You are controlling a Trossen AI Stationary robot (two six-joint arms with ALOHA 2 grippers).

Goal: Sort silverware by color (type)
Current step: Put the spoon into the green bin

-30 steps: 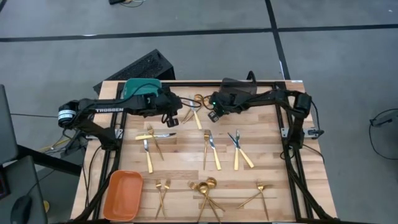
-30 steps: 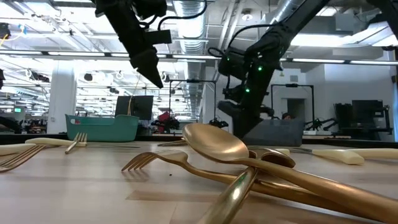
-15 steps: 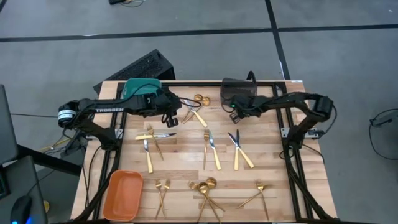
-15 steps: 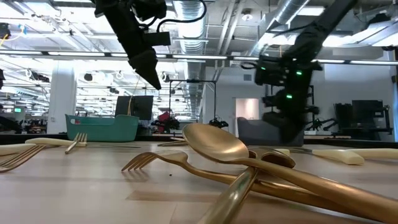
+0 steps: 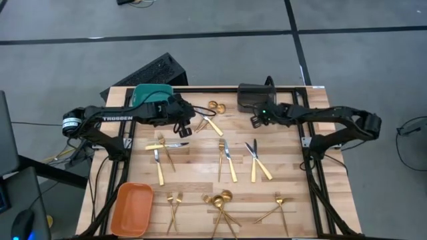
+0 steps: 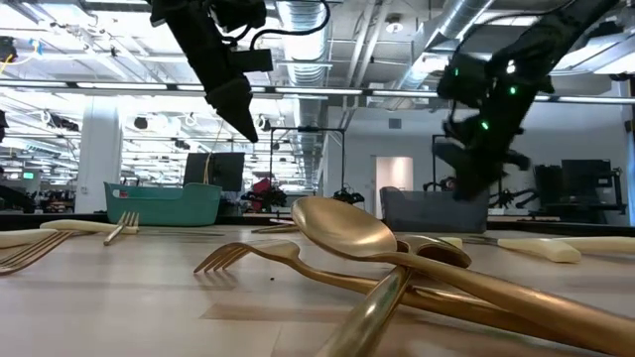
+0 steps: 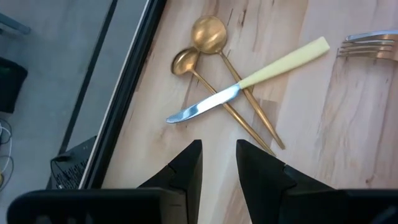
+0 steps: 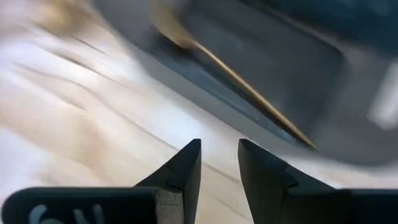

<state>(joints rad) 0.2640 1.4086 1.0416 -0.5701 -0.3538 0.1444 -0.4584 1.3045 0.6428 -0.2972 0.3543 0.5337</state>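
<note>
Gold spoons, gold forks and pale-handled knives lie in small groups over the wooden table (image 5: pixel 293 180). My left gripper (image 5: pixel 186 127) hangs open and empty above the table's far left. Ahead of it, in its wrist view, two gold spoons (image 7: pixel 208 37) lie with a knife (image 7: pixel 249 78) across them. My right gripper (image 5: pixel 256 120) is open and empty just in front of the dark grey bin (image 5: pixel 255 97). A gold piece (image 8: pixel 230 68) lies inside that bin (image 8: pixel 298 74).
A teal bin (image 5: pixel 152 93) stands at the far left and an orange bin (image 5: pixel 132 208) at the near left. Groups of silverware lie mid-table (image 5: pixel 225 159) and near the front edge (image 5: pixel 220 201). A black frame rail (image 5: pixel 200 89) runs along the table's far edge.
My right gripper has swung toward the table's right edge, from beside the spoons at the far middle to the front of the dark grey bin, and its arm has stretched out to the right.
</note>
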